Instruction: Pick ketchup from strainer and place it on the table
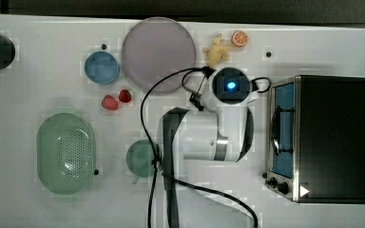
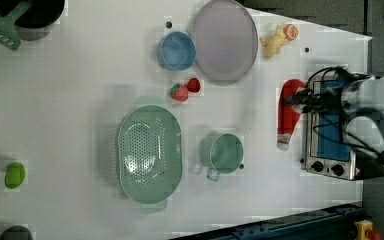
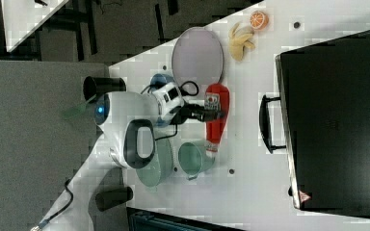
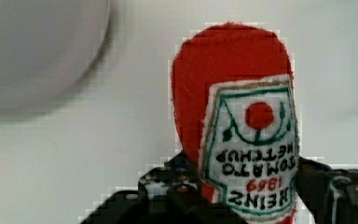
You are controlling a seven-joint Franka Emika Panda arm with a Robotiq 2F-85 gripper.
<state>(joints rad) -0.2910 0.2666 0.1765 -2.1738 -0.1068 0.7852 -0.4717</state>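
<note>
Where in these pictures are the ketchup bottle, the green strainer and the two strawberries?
ketchup point(image 3: 217, 113): right view, on its red body just below the label.
strainer point(image 2: 149, 152): left view, on the perforated floor of the basket.
strawberries point(image 1: 110, 102): top view, on the one at the top view's left of the pair.

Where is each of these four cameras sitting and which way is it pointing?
Top view: overhead, looking straight down on the table; the white arm covers the middle.
Left view: high at one side, looking down; the strainer is central, the arm enters at the left view's right.
Right view: high at the opposite side; the arm's base is near, the toaster oven large.
Wrist view: on the arm, looking past the hand at the ketchup it grips.
Left and right views share the ketchup and green cup.
</note>
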